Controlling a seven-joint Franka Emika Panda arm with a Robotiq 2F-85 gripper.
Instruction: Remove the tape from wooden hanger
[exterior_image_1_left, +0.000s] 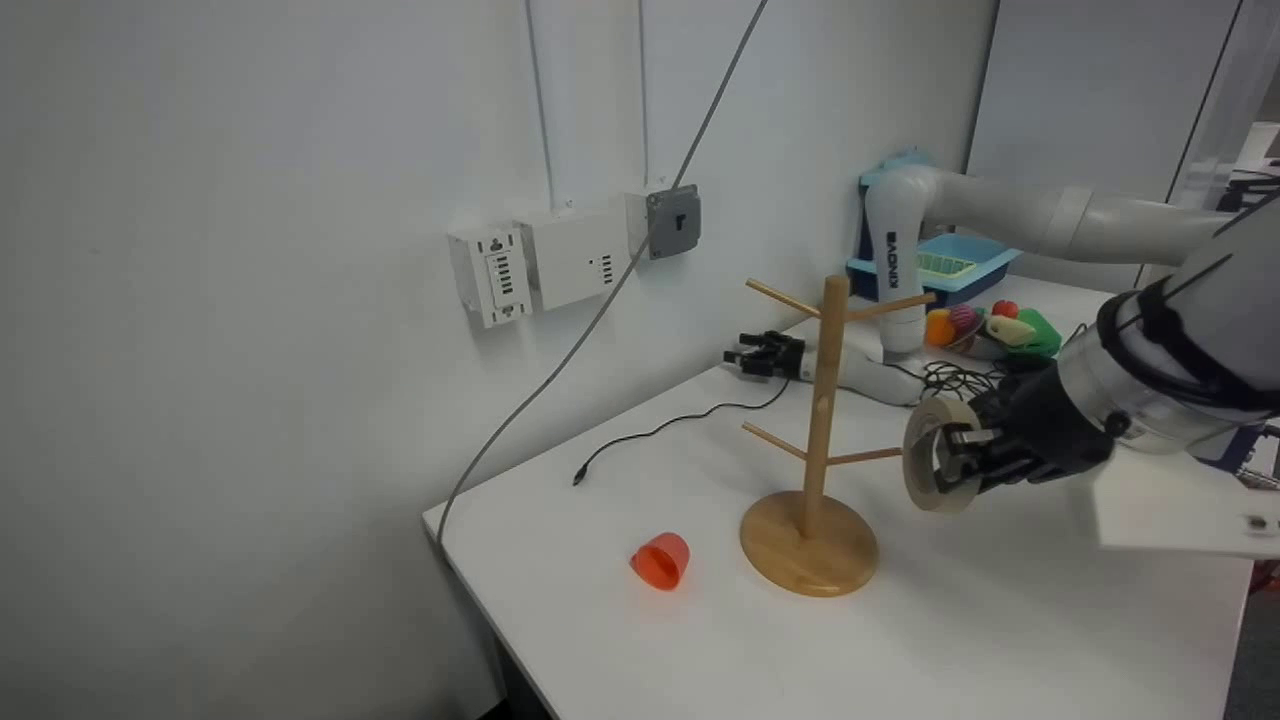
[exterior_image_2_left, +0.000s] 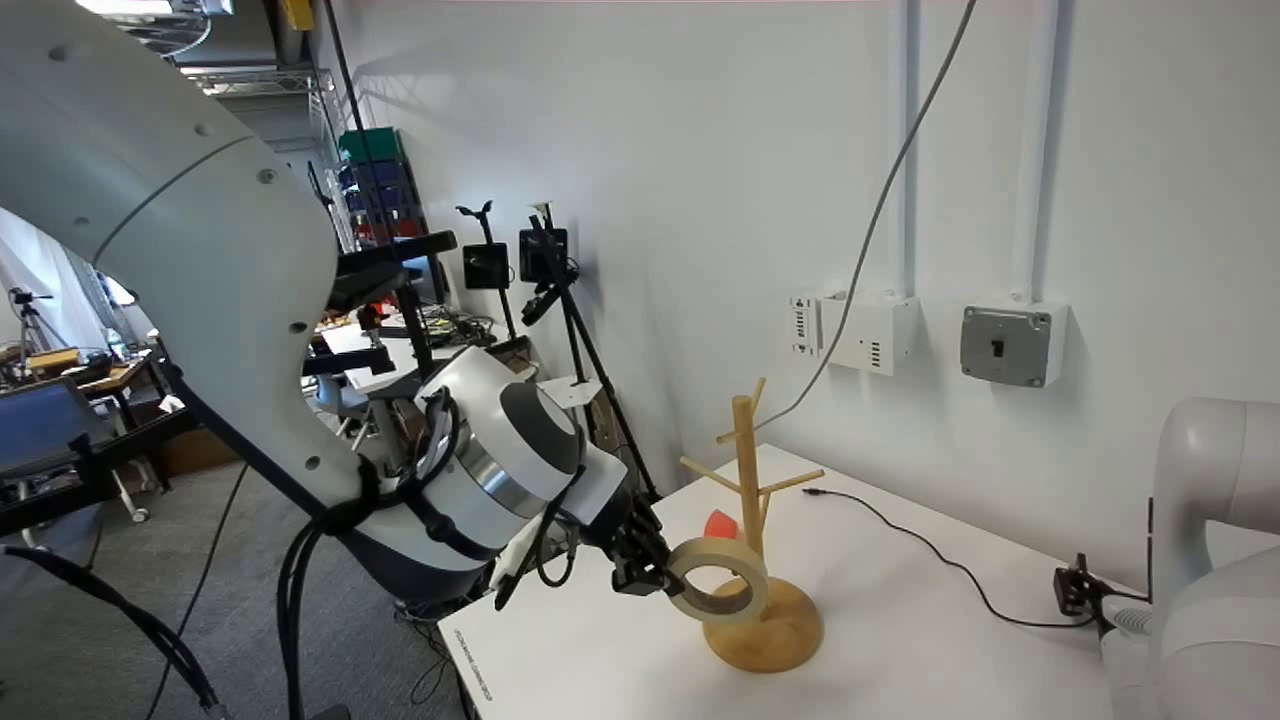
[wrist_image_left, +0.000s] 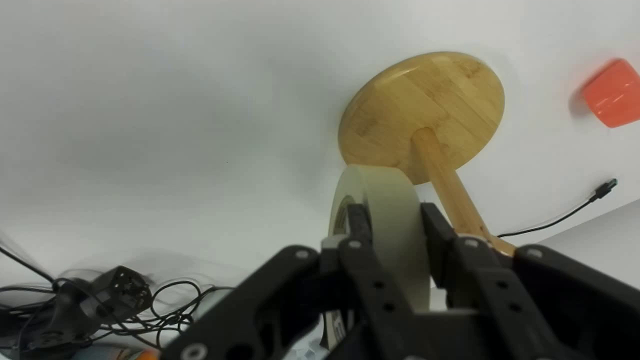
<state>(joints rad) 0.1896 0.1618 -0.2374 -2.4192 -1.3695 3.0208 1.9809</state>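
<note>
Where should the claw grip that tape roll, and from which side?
Pinch the beige tape roll across its flat faces at the rim, ideally from opposite the wooden peg hanger: the ring is roughly upright, and the claw straddles it there.

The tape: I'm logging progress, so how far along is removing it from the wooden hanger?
Done, apparently: the tape looks off the wooden hanger; in an exterior view no peg shows through the tape's open centre. In hand: the claw grips it, above the table. Left: probably moving it clear and setting it down, since it's close to the hanger and not yet released.
</note>
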